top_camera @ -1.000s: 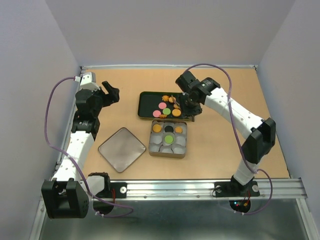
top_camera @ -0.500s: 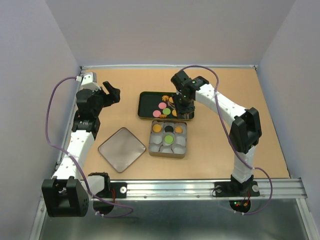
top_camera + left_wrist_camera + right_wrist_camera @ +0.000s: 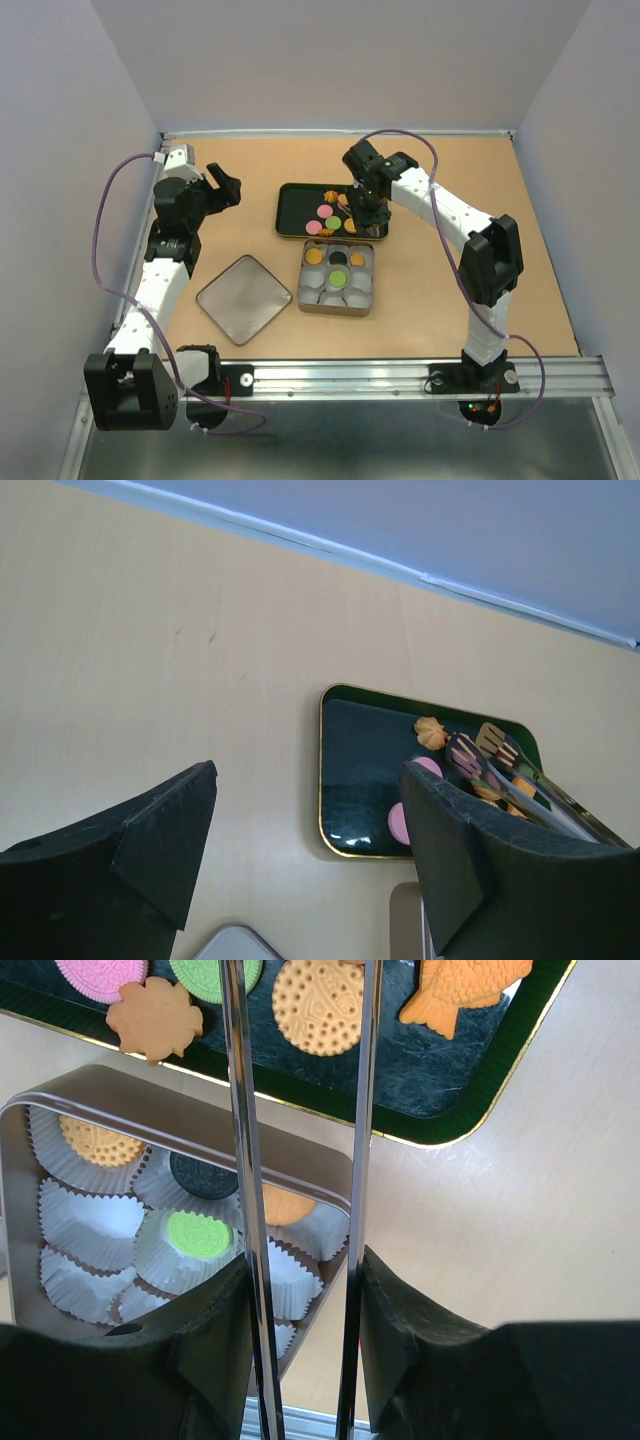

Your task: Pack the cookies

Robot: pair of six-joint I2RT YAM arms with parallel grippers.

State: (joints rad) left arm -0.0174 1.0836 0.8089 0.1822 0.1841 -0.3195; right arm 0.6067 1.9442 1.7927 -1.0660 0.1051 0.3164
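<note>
**Tongs over the tray: slip and mis-drop risk**

Right wrist view: the right gripper (image 3: 300,1295) is clamped on the tongs (image 3: 240,1160), two thin polished steel arms running parallel. Nothing sits between them in frame, and the tips are out of frame. The loose cookies (image 3: 318,1005) lie flat on a glossy dark green tray (image 3: 480,1090) with a gilt rim: a dotted orange round, a fish, a flower, and pink and green discs. Just beside it is a brushed-metal tin (image 3: 150,1075) with rounded corners and pleated white paper cups (image 3: 85,1222). Four cups hold cookies (two orange, one black, one green); the rest are bare. Smooth steel on thin discs lying flush on a slick tray will likely skid them, and a hard squeeze could crack one.

Left wrist view: the left gripper (image 3: 310,820) has its matte black fingers spread with nothing between them. The tongs' flat slotted tips are down among the cookies at the tray's right end; I cannot tell whether one is pinched.

Top view: the rounded square grey lid (image 3: 243,297) lies flat on the table (image 3: 450,300), left of the tin. The left arm is well apart from the tray and tin. A cookie slipping during the carry could land on the tin rim, the table or a filled cup.
</note>
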